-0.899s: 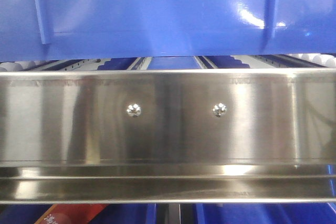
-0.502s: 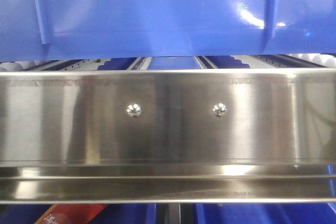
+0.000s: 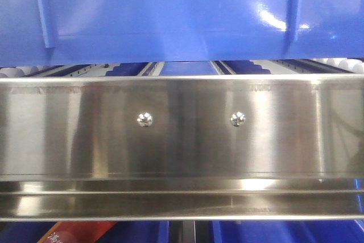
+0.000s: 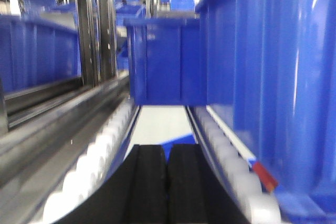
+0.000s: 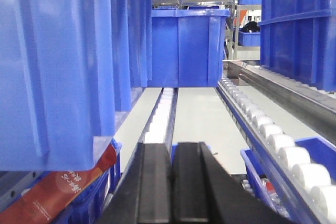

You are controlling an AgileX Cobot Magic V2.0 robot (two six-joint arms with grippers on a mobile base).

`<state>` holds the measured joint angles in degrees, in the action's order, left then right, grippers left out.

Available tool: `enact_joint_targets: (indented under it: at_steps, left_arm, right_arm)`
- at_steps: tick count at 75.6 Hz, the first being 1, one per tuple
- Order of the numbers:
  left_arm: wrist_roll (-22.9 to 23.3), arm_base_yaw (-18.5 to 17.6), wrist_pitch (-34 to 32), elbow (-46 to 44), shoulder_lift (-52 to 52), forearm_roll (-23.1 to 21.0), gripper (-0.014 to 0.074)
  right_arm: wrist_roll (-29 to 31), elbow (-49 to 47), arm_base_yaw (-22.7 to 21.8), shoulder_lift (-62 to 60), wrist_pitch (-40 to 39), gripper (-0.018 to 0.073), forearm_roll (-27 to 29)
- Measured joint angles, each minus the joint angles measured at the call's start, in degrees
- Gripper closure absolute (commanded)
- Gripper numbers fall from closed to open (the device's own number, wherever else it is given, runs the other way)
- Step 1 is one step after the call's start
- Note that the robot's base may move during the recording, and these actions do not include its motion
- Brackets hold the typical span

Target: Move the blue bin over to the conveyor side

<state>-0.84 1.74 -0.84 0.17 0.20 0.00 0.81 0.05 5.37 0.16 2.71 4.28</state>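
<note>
1. The blue bin (image 3: 170, 15) is the biggest thing here. It fills the top of the front view, the right half of the left wrist view and the left half of the right wrist view, so it sits between the two arms.
2. Under it, the steel rack rail (image 3: 182, 140) spans the front view. The bin is on the rack and not by the conveyor, which no view shows, so I'd say the carry has hardly begun.
3. A second blue crate (image 5: 186, 45) stands further back in the lane, upper centre of the right wrist view, well apart from the task's bin.
4. White rollers (image 4: 100, 150) line the lanes. In the left wrist view the bin seems to rest on them.
5. The left tool (image 4: 168, 153) and the right tool (image 5: 172, 148), bottom centre of their views, each have their fingers pressed together on nothing. They lie just beside the bin's walls, likely to squeeze it from both flanks.
6. Two small screws (image 3: 144, 119) pin the rail.
</note>
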Motion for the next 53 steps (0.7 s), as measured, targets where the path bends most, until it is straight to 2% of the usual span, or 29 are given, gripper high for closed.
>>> enact_joint_targets:
  at_steps: [11, 17, 28, 36, 41, 47, 51, 53]
  left_arm:
    - [0.0, 0.0, -0.8, 0.0, 0.0, 0.0, 0.0623]
    - [0.0, 0.0, -2.8, 0.0, 0.0, -1.5, 0.0623]
    - [0.0, 0.0, 0.8, -4.5, 0.0, -2.1, 0.0614]
    - [0.0, 0.0, 8.5, -13.6, 0.2, -1.0, 0.0524]
    - [0.0, 0.0, 12.3, -19.1, 1.4, 0.0, 0.0430]
    - [0.0, -0.1, 16.1, -25.3, 3.9, 0.3, 0.0340]
    - [0.0, -0.6, 18.1, -28.8, 5.8, 0.4, 0.0287]
    - [0.0, -0.8, 19.2, -30.6, 7.1, 0.4, 0.0268]
  right_arm:
    - [0.0, 0.0, 0.0, 0.0, -2.1, 0.0644, 0.0]
    - [0.0, 0.0, 0.0, 0.0, -5.1, 0.0644, 0.0]
    - [0.0, -5.9, 0.0, 0.0, -0.1, 0.0644, 0.0]
    - [0.0, -14.9, 0.0, -0.2, 6.8, 0.0644, 0.0]
    - [0.0, -19.7, 0.0, 0.1, 9.3, 0.0639, 0.0]
    - [0.0, -24.7, 0.0, 2.0, 11.2, 0.0559, 0.0]
    - [0.0, -27.3, 0.0, 3.6, 11.6, 0.0468, 0.0]
    - [0.0, -28.6, 0.0, 4.4, 11.8, 0.0391, 0.0]
